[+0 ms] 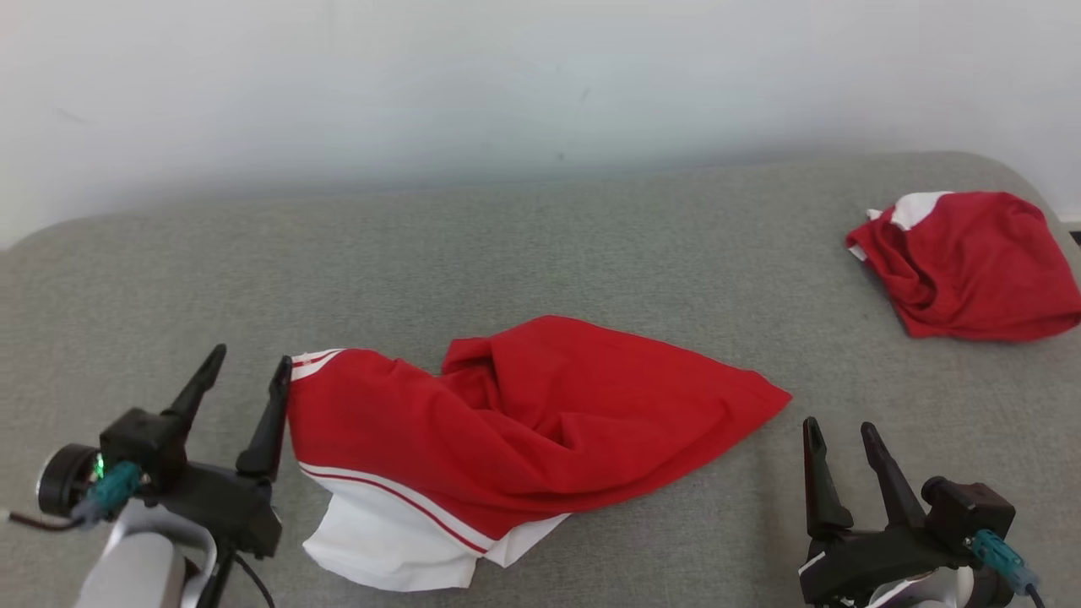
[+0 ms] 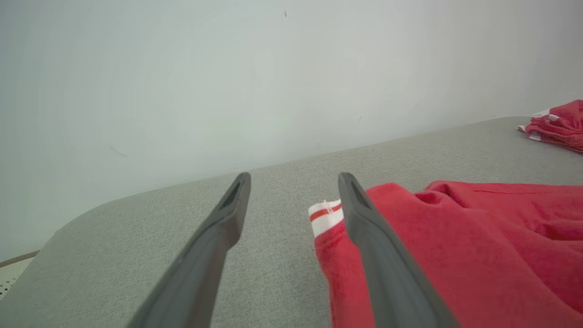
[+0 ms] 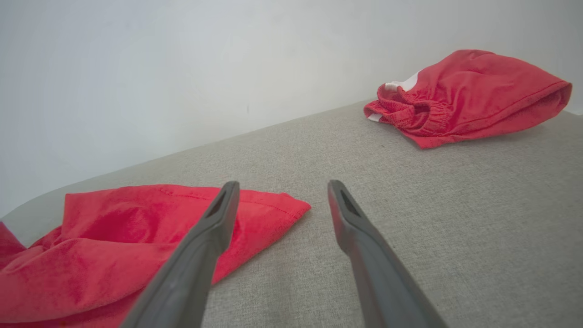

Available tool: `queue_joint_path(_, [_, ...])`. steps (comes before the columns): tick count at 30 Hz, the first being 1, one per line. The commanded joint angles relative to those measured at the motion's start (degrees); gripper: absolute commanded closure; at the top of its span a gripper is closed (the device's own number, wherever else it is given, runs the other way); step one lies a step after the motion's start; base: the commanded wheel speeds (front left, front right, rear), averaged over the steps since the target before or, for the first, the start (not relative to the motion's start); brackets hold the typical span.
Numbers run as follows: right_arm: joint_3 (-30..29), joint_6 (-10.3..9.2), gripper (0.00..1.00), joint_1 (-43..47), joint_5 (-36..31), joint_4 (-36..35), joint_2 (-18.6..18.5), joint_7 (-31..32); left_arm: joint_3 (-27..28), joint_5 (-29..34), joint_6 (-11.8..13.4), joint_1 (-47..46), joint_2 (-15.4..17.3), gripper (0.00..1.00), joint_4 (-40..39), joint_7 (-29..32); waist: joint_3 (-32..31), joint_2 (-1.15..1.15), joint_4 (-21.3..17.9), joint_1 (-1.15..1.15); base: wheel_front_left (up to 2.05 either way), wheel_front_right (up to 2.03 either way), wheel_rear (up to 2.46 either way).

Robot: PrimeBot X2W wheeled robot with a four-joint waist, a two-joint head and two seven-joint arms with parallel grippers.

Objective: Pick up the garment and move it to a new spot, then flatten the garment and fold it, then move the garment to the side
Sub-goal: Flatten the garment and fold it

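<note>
Red garment (image 1: 524,414) lay crumpled in the near-middle of the grey surface (image 1: 591,253), not flattened, not folded. White panel with a red stripe at its near left corner, striped white cuff at its far left corner, right end tapering to a point. Folds bunched up around the middle.

Left pincer (image 1: 253,355) sat at the garment's left edge, jaws apart, nothing between them. Its inner finger (image 1: 272,418) was right against the cuff edge; couldn't tell whether it touched. In the left wrist view that finger overlapped the red cloth and the cuff showed just beside it.

Right pincer (image 1: 839,424) was low, just beyond the garment's pointed right end, jaws apart and empty, clear of the cloth.

Second red garment (image 1: 971,262), with some white showing, lay bunched at the far right of the surface, well apart from the first. Plain pale wall (image 1: 507,76) behind.
</note>
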Motion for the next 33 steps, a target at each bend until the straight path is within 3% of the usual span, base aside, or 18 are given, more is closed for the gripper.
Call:
queue_joint_path(1, [0.01,-0.01,0.00,0.80,0.23,0.20,-0.14,-0.10,1.50,0.64,1.21,3.59,-0.69,0.00,-4.07,-0.24,-0.77,0.00,1.65,-0.01,0.00,0.00,0.00])
queue_joint_path(8, [-0.02,-0.01,0.00,1.19,0.63,1.17,-0.56,-0.11,6.37,2.91,4.62,13.25,-4.54,0.00,-17.63,-0.25,-1.28,0.00,4.15,-0.01,0.00,0.00,0.00])
queue_joint_path(16, [0.00,-0.01,0.00,1.50,1.00,1.48,-1.14,-0.11,7.92,3.36,4.62,20.30,-7.60,0.00,-21.92,-0.24,-1.54,0.00,5.11,-0.01,0.00,0.00,0.00])
queue_joint_path(25, [0.88,-0.01,0.00,0.53,1.01,1.53,-1.49,-0.11,7.42,2.57,1.20,21.63,-10.10,0.00,-12.39,-0.25,-0.50,0.00,4.65,-0.01,0.00,0.00,0.00])
queue_joint_path(33, [1.00,-0.01,0.00,-0.02,1.36,1.64,-2.17,-0.11,7.83,3.49,0.16,18.89,-11.30,0.00,-4.36,-0.25,1.01,0.00,2.58,-0.01,0.00,0.00,0.00])
